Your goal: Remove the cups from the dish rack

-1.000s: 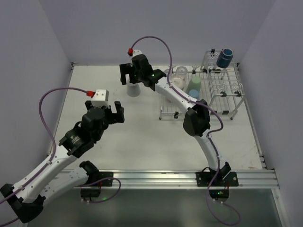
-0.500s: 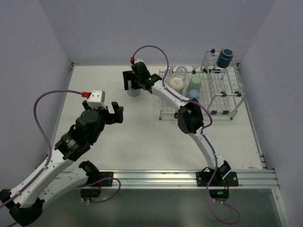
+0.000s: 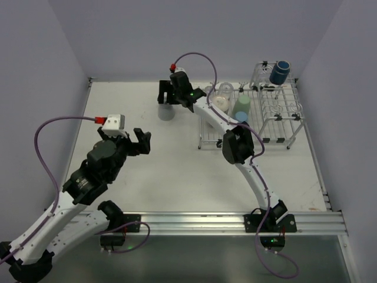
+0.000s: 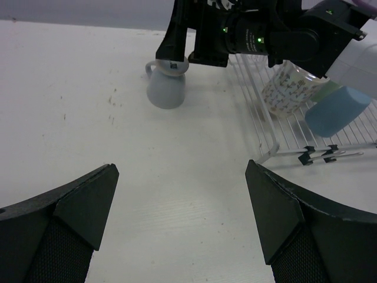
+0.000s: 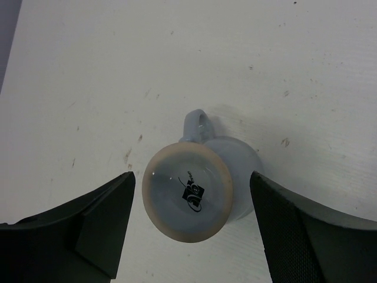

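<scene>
The whole table (image 3: 177,171) is seen from a fixed camera above and behind the arm bases (image 3: 265,223). The upturned mug (image 5: 188,197) is viewed straight down, close, between the jaws of the right gripper (image 5: 191,175), and obliquely from farther off, ahead of the left gripper (image 4: 181,167).

Upturned base of the whitish mug (image 5: 238,177): a small black square mark (image 5: 190,191) carrying a pale cursive sign, possibly a maker's monogram, too small to read. Patterned cup (image 4: 287,88): scattered dark printed motifs, none legible as lettering. No word or number can be read.
</scene>
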Robot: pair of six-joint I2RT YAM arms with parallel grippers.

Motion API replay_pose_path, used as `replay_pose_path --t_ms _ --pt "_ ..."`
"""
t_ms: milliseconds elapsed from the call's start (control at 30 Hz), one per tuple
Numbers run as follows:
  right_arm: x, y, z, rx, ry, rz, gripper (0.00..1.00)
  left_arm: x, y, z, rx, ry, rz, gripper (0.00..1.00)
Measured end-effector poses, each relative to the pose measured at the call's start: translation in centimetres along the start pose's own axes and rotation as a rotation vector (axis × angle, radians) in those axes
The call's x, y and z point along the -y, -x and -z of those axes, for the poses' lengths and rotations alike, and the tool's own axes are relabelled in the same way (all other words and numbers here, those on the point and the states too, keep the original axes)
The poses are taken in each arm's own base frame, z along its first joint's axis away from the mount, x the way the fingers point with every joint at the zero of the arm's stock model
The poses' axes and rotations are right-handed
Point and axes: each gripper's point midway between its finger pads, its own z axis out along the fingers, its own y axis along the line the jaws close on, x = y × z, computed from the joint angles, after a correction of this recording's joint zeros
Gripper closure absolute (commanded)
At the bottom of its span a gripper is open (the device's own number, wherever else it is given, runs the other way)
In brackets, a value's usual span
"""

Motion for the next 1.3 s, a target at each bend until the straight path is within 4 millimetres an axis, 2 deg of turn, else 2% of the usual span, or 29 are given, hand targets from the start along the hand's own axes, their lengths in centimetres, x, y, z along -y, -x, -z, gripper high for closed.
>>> replay_pose_path --t_ms 200,400,533,733,867,1000,1100,1167,1200,1233,1300 --pt "-0.5 -0.1 0.0 0.0 0.012 -0.009 0.12 -0.5 1.1 0.9 0.047 0.004 0.022 0.0" --pt "-1.0 -0.6 0.1 -0.011 0.014 0.007 0.24 -0.5 1.2 0.9 0.051 0.004 0.024 0.0" --pt "-0.9 -1.0 0.1 -0.02 0.001 0.01 0.41 -0.5 1.7 1.4 0.068 -0.004 0.034 0.0" --pt "0.5 -1.7 0.1 -0.017 -0.055 0.002 0.48 -0.7 2.7 2.5 0.113 -0.024 0.059 0.0" --pt "1.3 -2.0 1.6 -0.014 -0.092 0.016 0.49 -0.5 2.6 2.5 0.109 -0.034 0.058 0.0" --pt "2.5 -2.8 4.7 -0.028 -0.129 0.039 0.49 -0.3 2.0 2.4 0.094 -0.045 0.052 0.0" --pt "2.7 -2.3 6.4 -0.018 -0.141 0.054 0.48 -0.2 2.0 2.4 0.092 -0.054 0.052 0.0" --pt "2.3 -1.5 6.9 -0.002 -0.131 0.06 0.45 -0.1 2.0 2.4 0.091 -0.058 0.052 0.0" --pt "2.1 -1.2 7.0 0.005 -0.126 0.06 0.39 -0.1 2.0 2.4 0.09 -0.06 0.052 0.0" --pt "1.8 -0.9 7.0 0.01 -0.118 0.058 0.23 0.0 1.9 2.4 0.089 -0.063 0.052 0.0" --pt "1.6 -0.9 7.1 0.008 -0.108 0.052 0.07 0.1 1.9 2.4 0.089 -0.067 0.053 0.0"
